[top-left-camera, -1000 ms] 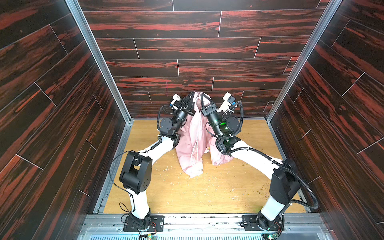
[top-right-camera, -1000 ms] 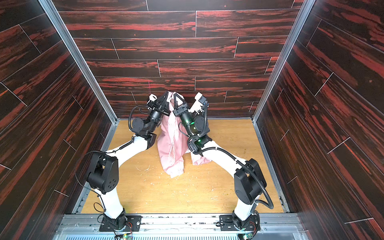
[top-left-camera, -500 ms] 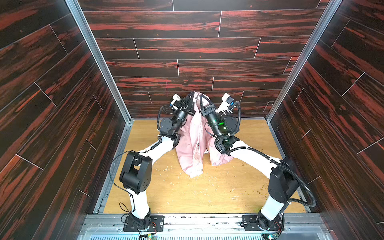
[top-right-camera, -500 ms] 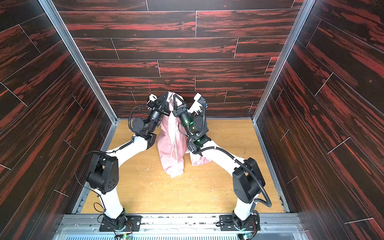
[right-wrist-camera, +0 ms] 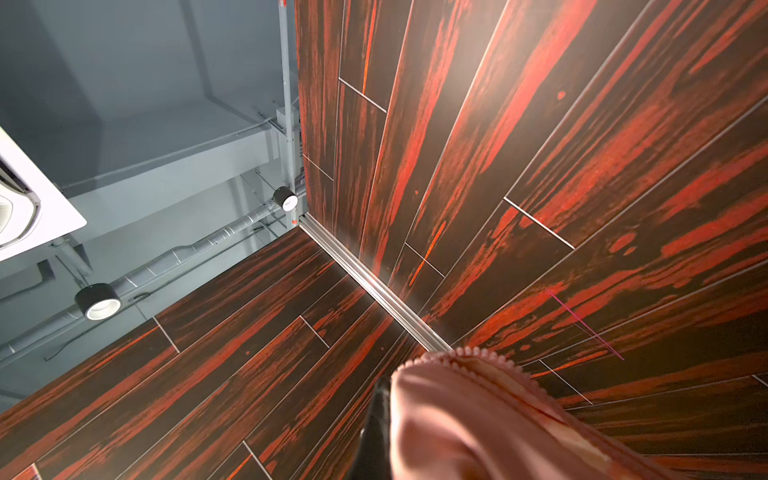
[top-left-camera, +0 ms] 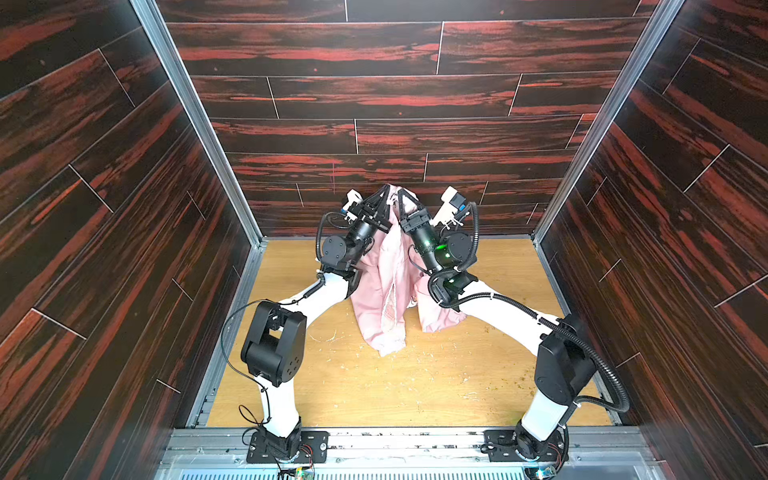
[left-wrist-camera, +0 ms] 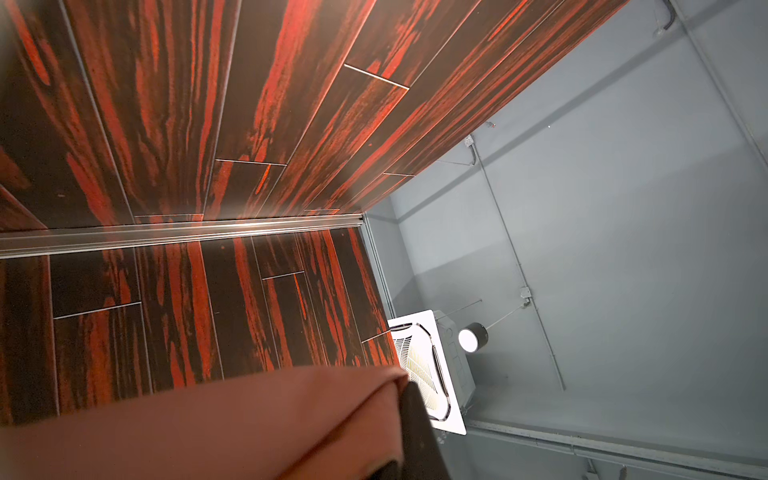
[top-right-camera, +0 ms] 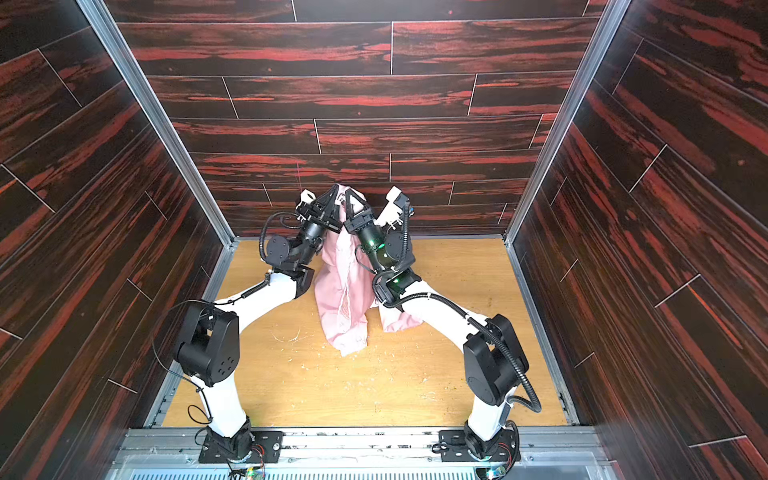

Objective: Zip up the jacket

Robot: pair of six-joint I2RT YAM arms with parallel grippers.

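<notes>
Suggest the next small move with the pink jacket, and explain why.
Probably draw the grippers apart sideways. The left gripper and right gripper are shut on the jacket close together, so it hangs bunched, its lower end on the table and its front open.

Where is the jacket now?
In both top views the jacket hangs centrally, its top held by the left gripper and right gripper, its bottom on the table.

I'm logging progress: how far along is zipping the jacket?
Done: the jacket is picked up, hanging with its lower end on the table. In hand: left gripper and right gripper pinch its top. Left: zipper teeth show as a bare, unjoined edge, so zipping seems not yet started.
</notes>
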